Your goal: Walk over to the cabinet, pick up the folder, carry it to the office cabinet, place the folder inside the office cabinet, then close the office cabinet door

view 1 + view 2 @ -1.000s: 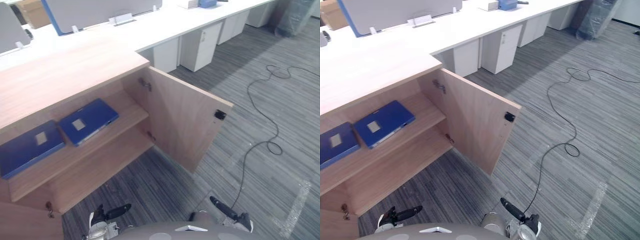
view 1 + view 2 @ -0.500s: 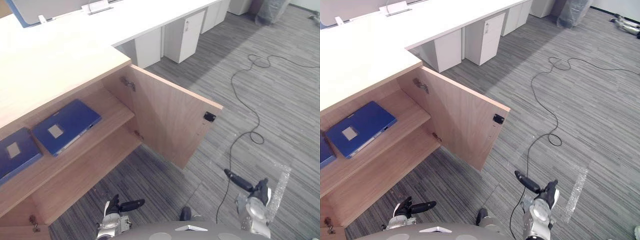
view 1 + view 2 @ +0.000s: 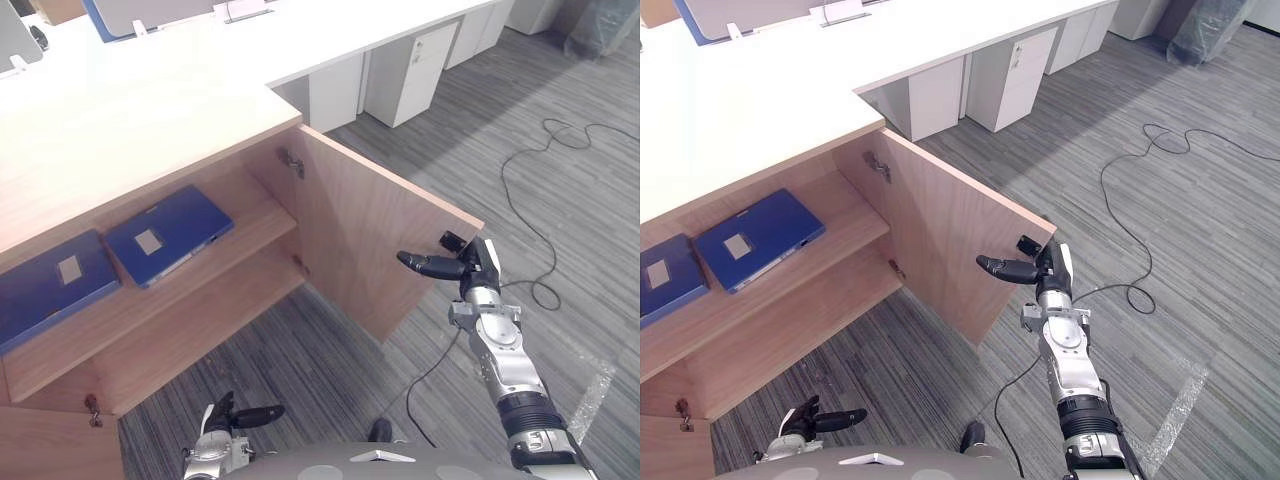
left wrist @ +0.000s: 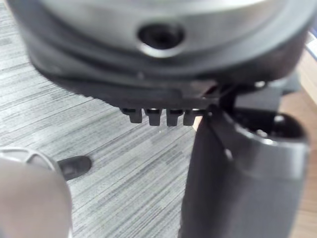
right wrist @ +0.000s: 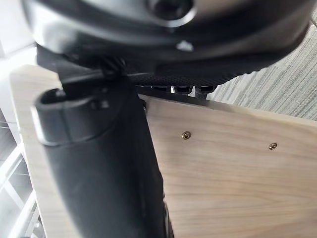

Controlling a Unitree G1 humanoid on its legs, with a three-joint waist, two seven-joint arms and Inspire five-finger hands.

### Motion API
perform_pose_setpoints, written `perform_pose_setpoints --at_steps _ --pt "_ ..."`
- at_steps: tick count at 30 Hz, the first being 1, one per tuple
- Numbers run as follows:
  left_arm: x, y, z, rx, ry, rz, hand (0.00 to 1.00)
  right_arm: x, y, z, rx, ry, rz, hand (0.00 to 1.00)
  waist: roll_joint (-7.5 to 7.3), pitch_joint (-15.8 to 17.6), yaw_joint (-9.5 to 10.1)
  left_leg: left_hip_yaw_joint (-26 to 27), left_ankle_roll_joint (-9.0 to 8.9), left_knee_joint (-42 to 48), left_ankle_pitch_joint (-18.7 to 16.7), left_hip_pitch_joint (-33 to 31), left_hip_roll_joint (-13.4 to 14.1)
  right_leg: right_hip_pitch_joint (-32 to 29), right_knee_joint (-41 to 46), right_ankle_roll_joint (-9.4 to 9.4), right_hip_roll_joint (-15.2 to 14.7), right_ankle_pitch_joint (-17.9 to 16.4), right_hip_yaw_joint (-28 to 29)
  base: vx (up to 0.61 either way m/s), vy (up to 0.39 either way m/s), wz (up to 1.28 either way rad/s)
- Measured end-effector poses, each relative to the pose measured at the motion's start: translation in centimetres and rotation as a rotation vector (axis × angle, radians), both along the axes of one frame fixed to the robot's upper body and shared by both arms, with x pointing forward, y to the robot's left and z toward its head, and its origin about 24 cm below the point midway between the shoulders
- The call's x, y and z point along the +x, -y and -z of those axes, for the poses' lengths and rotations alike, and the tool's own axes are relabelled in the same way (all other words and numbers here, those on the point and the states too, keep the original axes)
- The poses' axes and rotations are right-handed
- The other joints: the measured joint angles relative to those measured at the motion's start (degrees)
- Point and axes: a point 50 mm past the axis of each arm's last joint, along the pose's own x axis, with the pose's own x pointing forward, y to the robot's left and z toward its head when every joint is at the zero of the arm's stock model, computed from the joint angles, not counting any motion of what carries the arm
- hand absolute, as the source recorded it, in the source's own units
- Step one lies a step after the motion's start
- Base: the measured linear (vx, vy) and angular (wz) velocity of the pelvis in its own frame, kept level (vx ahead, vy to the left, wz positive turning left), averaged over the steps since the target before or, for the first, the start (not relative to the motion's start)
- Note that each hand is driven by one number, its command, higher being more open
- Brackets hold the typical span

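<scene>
Right robot hand [image 3: 472, 262] rose to the door's [image 3: 370, 235] free edge, spread open; left robot hand [image 3: 238, 418] hung low, likewise spread.

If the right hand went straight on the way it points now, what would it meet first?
Probably the open cabinet door: the right hand is raised at its free edge, and its wrist view shows the wood panel close ahead.

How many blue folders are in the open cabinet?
2, both flat on the upper shelf: one folder nearer the door, the other folder left of it. More may sit out of frame.
</scene>
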Motion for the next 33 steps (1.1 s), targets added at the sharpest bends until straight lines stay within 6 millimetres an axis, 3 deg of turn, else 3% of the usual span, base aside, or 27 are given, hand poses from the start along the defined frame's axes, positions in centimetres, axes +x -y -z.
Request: perform_pose_setpoints --at_steps 7,12,15,20,24,27,30,32,33 --pt "-1.0 -1.0 0.1 0.003 -0.037 0.023 1.0 -0.8 -0.6 -0.7 -0.13 -0.086 -0.36 1.0 -0.79 0.37 -1.11 -1.11 0.25 -0.88 0.31 -0.02 0.0 -0.33 -0.42 -0.01 0.17 0.49 0.14 -0.1 0.016 0.01" --pt "-2.2 -1.3 0.4 -0.019 -0.077 0.031 1.0 -2.9 -4.3 -1.4 -0.247 -0.162 -0.806 1.0 -1.03 0.42 -1.66 -0.77 0.03 -0.9 0.82 -0.43 0.71 -1.19 -0.41 -0.14 1.05 0.52 0.98 -0.04 -0.012 -0.08" --pt "-2.0 -1.4 0.3 -0.013 -0.078 0.068 1.0 -3.7 -6.7 -2.1 -0.314 -0.188 -1.073 1.0 -1.46 0.03 -1.43 -0.9 0.22 -0.53 0.95 -1.46 0.97 -1.97 -0.37 -0.83 1.3 1.02 1.0 0.0 0.0 0.0" --pt "-1.4 -1.6 0.2 -0.015 -0.06 0.071 1.0 -6.6 -9.3 -3.2 -0.302 -0.224 -1.422 1.0 -2.61 -0.46 1.01 -1.6 0.33 0.07 1.01 -2.37 0.88 -2.3 -0.09 -1.26 1.07 1.45 1.05 0.0 0.051 0.06" --pt "-1.7 -2.1 0.2 -0.008 -0.057 0.03 1.0 -6.6 -10.7 -4.3 -0.215 -0.144 -1.439 1.0 -3.71 -1.09 1.61 -2.6 0.59 0.7 0.97 -3.38 0.61 -2.48 -0.11 -1.26 0.51 1.73 1.56 -0.04 0.08 0.12" --pt "-2.1 -2.3 0.2 -0.008 -0.063 -0.012 1.0 -6.4 -12.9 -4.5 -0.116 -0.054 -1.396 1.0 -4.1 -1.36 2.18 -3.11 0.92 1.32 0.93 -4.14 0.44 -2.73 -0.1 -1.07 0.15 1.88 1.54 -0.04 0.044 0.06" --pt "-2.3 -2.1 0.3 -0.007 -0.063 -0.048 1.0 -6.8 -15.4 -2.8 0.042 -0.044 -1.338 1.0 -3.72 -1.19 3.16 -4.2 1.02 1.83 0.93 -4.21 0.37 -2.05 -0.12 -1.02 -0.08 1.89 0.82 -0.03 0.056 0.17" --pt "-2.3 -1.9 0.3 -0.01 -0.064 -0.051 1.0 -7.0 -15.9 -0.5 0.1 -0.109 -1.274 1.0 -3.28 -0.93 3.68 -5.56 1.04 2.1 0.94 -4.27 0.19 -1.24 -0.34 -1.05 -0.43 1.75 -0.38 -0.02 0.073 0.34" --pt "-2.3 -1.8 0.4 -0.012 -0.063 -0.052 1.0 -7.2 -16.0 1.7 0.072 -0.171 -1.212 1.0 -3.09 -0.92 3.98 -6.55 1.13 2.09 1.0 -4.48 -0.09 -0.91 -0.31 -0.8 -0.84 1.48 -1.28 -0.03 0.082 0.49"
